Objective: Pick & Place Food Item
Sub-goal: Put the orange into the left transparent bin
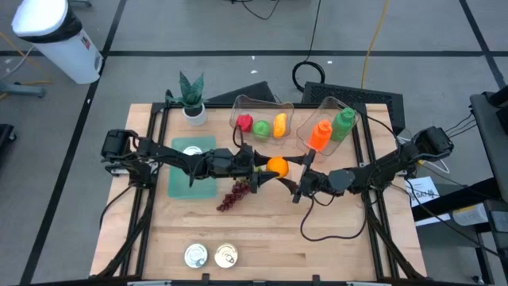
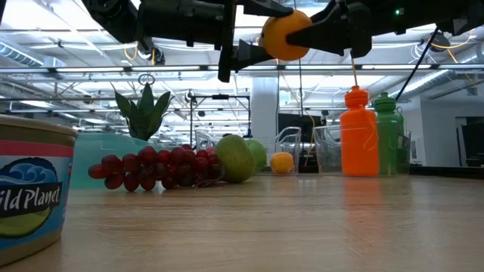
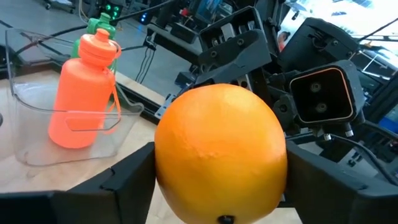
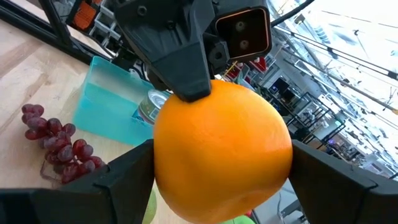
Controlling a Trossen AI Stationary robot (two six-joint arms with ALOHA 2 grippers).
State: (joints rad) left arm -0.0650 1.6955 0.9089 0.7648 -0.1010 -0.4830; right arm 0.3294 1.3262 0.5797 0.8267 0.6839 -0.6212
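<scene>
Between both grippers, high above the table, the orange point(image 1: 277, 166) sits mid-handover: left gripper point(image 1: 259, 167) and right gripper point(image 1: 294, 184) each clamp it. You have pick done; release and placement remain. Below lie grapes point(image 1: 232, 195).

In the low view, both arms are cut off by the top edge, and the tuna can point(image 2: 26, 193) at 9 o'clock is cropped on its left, its label only partly readable. The orange point(image 3: 221, 152) hides the lower part of the right hand point(image 3: 249, 81) in the left wrist view. In the right wrist view, the teal tray point(image 4: 115, 102) is partly hidden behind the left hand point(image 4: 186, 74).
</scene>
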